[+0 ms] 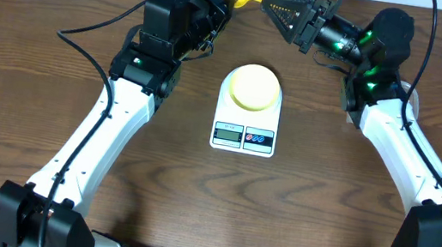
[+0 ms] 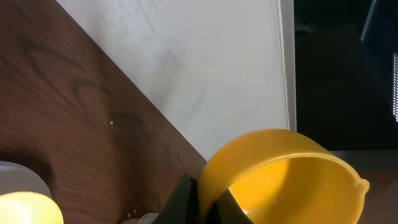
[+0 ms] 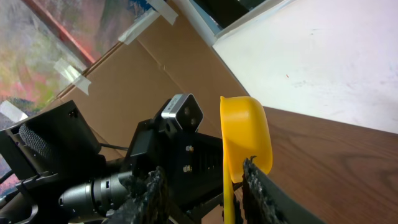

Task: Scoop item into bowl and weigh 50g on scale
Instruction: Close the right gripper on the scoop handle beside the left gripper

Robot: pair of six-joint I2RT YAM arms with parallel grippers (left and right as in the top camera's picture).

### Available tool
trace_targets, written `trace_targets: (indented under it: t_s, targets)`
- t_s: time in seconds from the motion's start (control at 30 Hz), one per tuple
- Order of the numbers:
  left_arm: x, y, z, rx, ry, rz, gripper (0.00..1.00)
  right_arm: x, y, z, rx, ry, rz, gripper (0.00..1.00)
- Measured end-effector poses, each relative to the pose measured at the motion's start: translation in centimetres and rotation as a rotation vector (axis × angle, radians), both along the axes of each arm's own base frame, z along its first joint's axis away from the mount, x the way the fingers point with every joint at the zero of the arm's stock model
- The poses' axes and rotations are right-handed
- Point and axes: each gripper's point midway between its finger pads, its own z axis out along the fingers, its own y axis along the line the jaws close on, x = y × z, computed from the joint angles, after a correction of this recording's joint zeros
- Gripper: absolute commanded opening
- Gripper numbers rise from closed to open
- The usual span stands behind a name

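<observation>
**Two robot hands meet on a yellow scoop at the back of the tabletop**

The left hand is clenched on the wall of a bright yellow plastic scoop, one black finger outside the cup and one just inside its rim. The cup looks empty from the left wrist view. The scoop's thin handle runs toward the right hand, whose two ridged black fingers stand either side of it. The handle lies near one finger with a clear gap to the other, so this hand is released and not yet gripping.

Both hands hover near the far edge of the dark brown wooden tabletop, just beside a white wall. Nearer the middle, well apart from the hands, sits a flat white digital kitchen scale. A small round pale yellow bowl rests on its round platform. No beans can be made out in the bowl or anywhere else, so scooping looks not yet begun.

Likely risks: if the left hand lets go before the right has closed, the scoop would drop. Because the handle sits off-centre between the right fingers, closing could twist or tilt it. The two hands are also close enough to knock together.

The scale's small grey display and two round buttons are too small to read. No brand is legible.
</observation>
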Motion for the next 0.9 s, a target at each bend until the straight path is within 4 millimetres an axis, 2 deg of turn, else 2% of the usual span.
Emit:
trace_targets:
  t_s: [0.63, 0.7, 0.83, 0.9]
  targets:
    - [-0.08, -0.04, -0.17, -0.005, 0.011, -0.002, 0.08, 0.10, -0.04, -0.02, -0.006, -0.015, -0.008, 0.20]
    - [-0.09, -0.06, -0.17, -0.005, 0.011, -0.003, 0.08, 0.13, -0.05, -0.02, -0.006, -0.015, -0.010, 0.17]
    - [-0.14, -0.15, -0.16, -0.007, 0.012, -0.009, 0.08, 0.18, -0.07, -0.02, -0.007, -0.017, -0.013, 0.01]
    - [-0.17, -0.20, -0.15, -0.008, 0.012, -0.012, 0.08, 0.31, -0.12, -0.07, -0.008, -0.018, -0.021, 0.01]
